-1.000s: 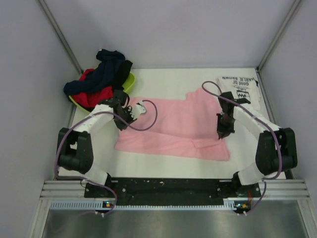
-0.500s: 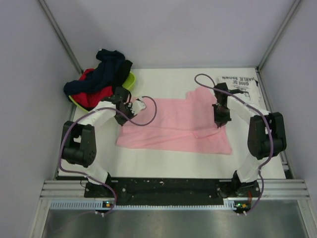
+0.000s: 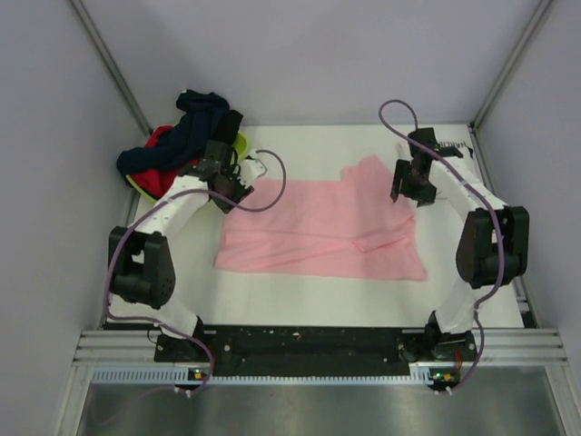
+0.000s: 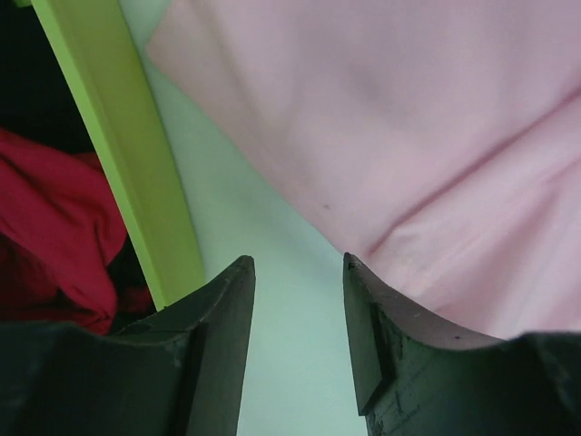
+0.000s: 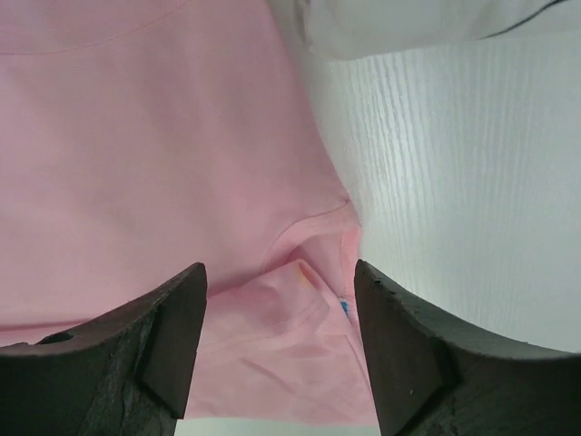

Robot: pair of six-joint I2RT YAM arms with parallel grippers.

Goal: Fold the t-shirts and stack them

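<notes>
Top external shows the pink t-shirt (image 3: 318, 232) lying lengthwise left-to-right, left gripper (image 4: 298, 265) and right gripper (image 5: 280, 269) both parted, empty.

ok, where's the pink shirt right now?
The pink shirt lies spread mid-table in the top view, between the open left gripper at its far-left corner and the open right gripper at its far-right edge. The green basket is just beyond, far left.

Lime-green basket (image 3: 240, 143) at far-left corner, red and navy clothes (image 3: 172, 150) heaped inside (spilling over), white table (image 3: 300, 304)
</notes>
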